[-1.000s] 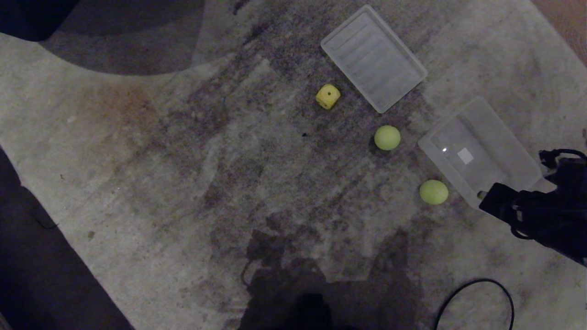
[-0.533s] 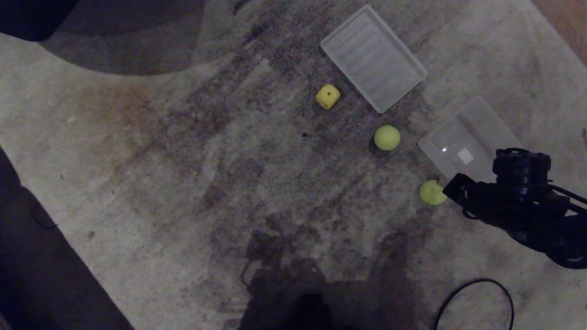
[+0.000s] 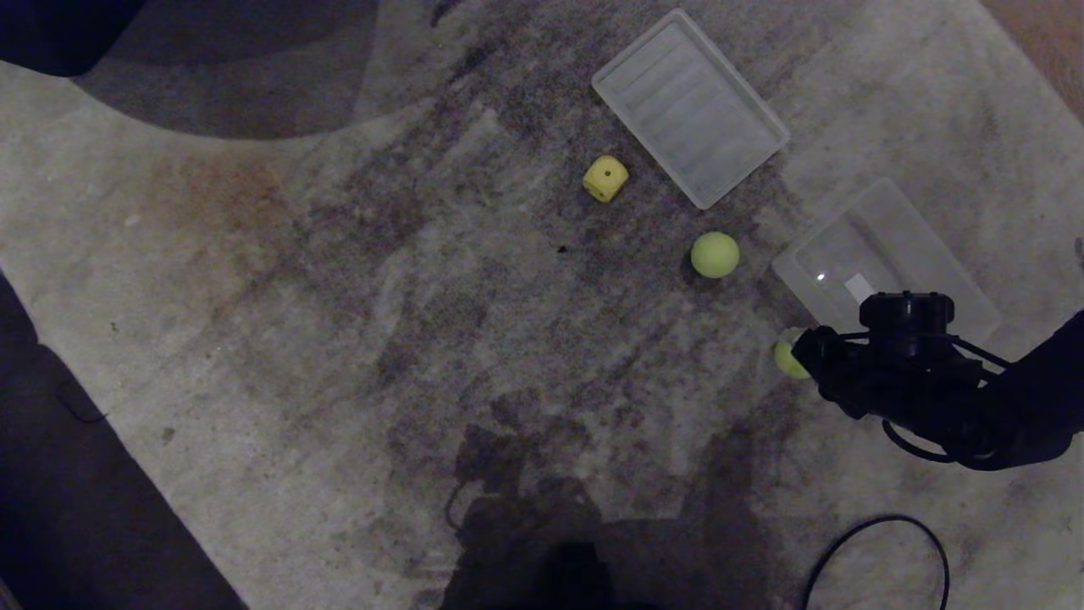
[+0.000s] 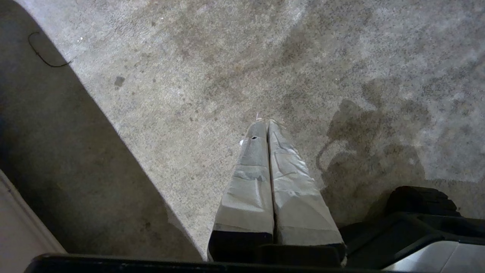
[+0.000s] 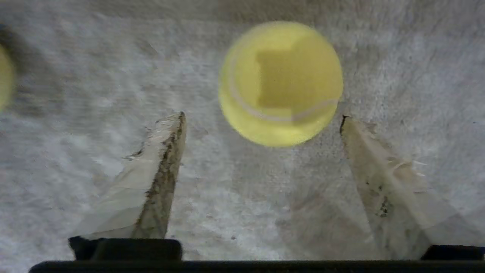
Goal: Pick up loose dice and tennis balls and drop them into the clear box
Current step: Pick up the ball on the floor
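Far left, out of the head view: left gripper (image 4: 268,125) parked over bare carpet (image 3: 356,280), taped fingers pressed together, holding nothing. Toward the middle of the head view: rounded yellow die with black pips (image 3: 605,178), loose on the carpet, just beside the flat ribbed translucent lid (image 3: 690,106). Next, a fuzzy yellow-green tennis ball (image 3: 716,254), between the lid and the shallow clear plastic box with a white label (image 3: 855,246), near both, touching neither. Then the nearer fuzzy yellow-green ball (image 5: 280,83), on the carpet just beside the box's near corner, half hidden in the head view by the right gripper (image 5: 261,119). Jaws spread wide, empty, tips short of the ball, which sits closer to one finger than the other.

Step in hand, judged: closing in on the nearer ball. Best done by shifting sideways to centre the ball between the fingers, pushing further until the tips pass its widest part, then squeezing; otherwise a likely nudge and roll away. Short lift and carry to the box afterwards.

Against a second ago: right arm swung from over the box's near end leftward onto the ball, now covering most of it; jaws gone from clenched to spread. Die, far ball, lid and box unmoved.
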`<state>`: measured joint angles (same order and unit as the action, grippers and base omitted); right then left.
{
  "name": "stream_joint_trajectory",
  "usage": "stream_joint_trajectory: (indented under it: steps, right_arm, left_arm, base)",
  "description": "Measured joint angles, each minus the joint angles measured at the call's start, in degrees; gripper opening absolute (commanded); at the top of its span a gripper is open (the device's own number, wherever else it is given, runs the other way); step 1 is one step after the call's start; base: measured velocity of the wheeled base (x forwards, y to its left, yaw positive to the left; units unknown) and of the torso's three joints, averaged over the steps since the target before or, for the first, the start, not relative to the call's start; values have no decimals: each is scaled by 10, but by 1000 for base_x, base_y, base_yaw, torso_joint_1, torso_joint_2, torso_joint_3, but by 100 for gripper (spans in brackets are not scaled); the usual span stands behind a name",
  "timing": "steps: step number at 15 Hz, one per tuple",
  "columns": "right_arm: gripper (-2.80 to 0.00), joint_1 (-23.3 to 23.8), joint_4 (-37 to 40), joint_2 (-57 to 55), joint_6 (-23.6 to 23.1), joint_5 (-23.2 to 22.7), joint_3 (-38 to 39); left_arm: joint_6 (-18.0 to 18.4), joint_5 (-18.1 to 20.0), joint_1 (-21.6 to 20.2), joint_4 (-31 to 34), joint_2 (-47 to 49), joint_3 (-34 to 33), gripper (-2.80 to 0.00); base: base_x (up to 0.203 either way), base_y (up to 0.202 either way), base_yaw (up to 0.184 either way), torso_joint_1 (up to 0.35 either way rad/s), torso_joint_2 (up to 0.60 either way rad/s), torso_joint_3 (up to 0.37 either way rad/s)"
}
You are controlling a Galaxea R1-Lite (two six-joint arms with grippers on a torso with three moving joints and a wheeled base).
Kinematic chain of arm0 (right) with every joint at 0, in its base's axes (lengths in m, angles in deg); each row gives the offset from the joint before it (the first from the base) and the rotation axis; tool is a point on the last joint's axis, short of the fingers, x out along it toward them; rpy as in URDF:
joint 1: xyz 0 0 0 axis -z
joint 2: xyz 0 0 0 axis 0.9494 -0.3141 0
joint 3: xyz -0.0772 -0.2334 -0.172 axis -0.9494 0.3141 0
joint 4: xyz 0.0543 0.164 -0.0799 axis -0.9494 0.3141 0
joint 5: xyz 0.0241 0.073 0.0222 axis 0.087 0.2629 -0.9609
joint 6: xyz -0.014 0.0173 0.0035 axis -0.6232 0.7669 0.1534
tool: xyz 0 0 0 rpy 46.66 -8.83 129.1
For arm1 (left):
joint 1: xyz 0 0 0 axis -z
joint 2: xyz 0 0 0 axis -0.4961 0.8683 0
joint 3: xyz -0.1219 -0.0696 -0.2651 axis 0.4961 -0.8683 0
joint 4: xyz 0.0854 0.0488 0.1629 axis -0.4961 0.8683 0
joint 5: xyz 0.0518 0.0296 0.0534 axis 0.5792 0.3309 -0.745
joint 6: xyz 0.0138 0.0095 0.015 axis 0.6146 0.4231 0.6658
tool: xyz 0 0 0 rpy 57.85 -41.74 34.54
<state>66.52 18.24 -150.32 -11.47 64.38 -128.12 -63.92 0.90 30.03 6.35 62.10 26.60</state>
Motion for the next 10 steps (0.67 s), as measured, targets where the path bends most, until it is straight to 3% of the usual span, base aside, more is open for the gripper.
stream_joint_trajectory:
  steps: [6, 7, 8, 10]
  right_arm:
    - [0, 9, -3, -46, -15, 13, -44]
    - [-46, 11, -3, -51, -20, 14, -47]
    - [-280, 12, -3, -55, -20, 16, -49]
    - [-280, 12, -3, -60, -21, 20, -50]
  left_arm:
    - [0, 0, 0, 0, 0, 0, -280]
    - [0, 0, 0, 0, 0, 0, -280]
    - [0, 0, 0, 0, 0, 0, -280]
    - [0, 0, 0, 0, 0, 0, -280]
  base:
    - [0, 0, 0, 0, 0, 0]
    - [0, 0, 0, 0, 0, 0]
    - [0, 0, 0, 0, 0, 0]
    - [0, 0, 0, 0, 0, 0]
